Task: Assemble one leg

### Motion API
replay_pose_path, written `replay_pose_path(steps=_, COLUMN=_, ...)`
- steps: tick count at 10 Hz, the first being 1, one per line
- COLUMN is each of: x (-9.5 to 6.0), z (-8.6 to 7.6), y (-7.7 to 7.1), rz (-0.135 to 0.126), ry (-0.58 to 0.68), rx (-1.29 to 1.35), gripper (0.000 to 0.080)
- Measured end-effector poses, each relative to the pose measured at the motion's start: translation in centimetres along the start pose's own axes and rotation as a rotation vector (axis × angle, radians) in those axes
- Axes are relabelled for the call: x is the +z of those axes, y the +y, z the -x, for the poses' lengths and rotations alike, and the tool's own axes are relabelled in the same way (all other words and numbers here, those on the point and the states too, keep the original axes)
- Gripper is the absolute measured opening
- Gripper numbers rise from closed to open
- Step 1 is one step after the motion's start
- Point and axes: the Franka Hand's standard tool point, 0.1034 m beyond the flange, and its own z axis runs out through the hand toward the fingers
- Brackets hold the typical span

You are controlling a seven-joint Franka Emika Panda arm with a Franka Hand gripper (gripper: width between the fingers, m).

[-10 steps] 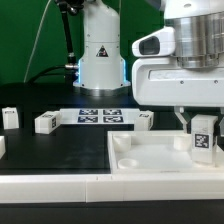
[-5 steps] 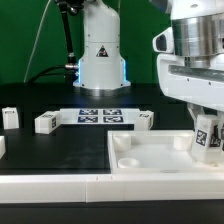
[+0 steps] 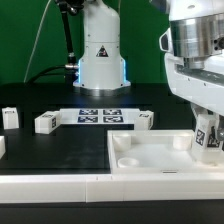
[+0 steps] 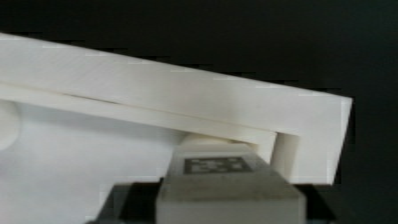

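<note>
My gripper (image 3: 208, 137) is shut on a leg (image 3: 209, 142), a small white post with a black-and-white tag, held at the near right corner of the white tabletop (image 3: 150, 160) in the exterior view. The leg's lower end is at about the height of the tabletop's surface; I cannot tell whether they touch. In the wrist view the leg (image 4: 224, 175) sits between the dark jaws of my gripper (image 4: 228, 208), with the tabletop's corner (image 4: 214, 95) beyond it. Three more legs lie on the black table (image 3: 10, 117), (image 3: 45, 122), (image 3: 146, 120).
The marker board (image 3: 100, 115) lies flat at the back middle of the table. The robot's white base (image 3: 101, 55) stands behind it. A white rail (image 3: 50, 186) runs along the table's front edge.
The arm has moved toward the exterior view's right with the leg in its grip. The leg has turned in place at the tabletop's near right corner. The other parts have not moved.
</note>
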Motion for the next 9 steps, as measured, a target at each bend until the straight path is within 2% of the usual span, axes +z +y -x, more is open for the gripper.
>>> replay_pose_path(steps=1, x=0.02, z=0.03, y=0.05, rz=0.003, ry=-0.001, rx=-0.014, gripper=0.0404)
replay_pose_path(steps=2, x=-0.04, z=0.01, y=0.06, rz=0.011, ry=-0.002, rx=-0.119, gripper=0.0548)
replay_pose_path(steps=3, x=-0.13, z=0.04, y=-0.02, rz=0.016, ry=-0.007, rx=-0.264, gripper=0.0628)
replay_pose_path(steps=7, x=-0.2, z=-0.49, y=0.05, rz=0.025, ry=-0.007, rx=-0.746, gripper=0.0648)
replay_pose_path(steps=9, x=-0.36, z=-0.44, y=-0.2, rz=0.079, ry=0.027, rx=-1.028, gripper=0.0649)
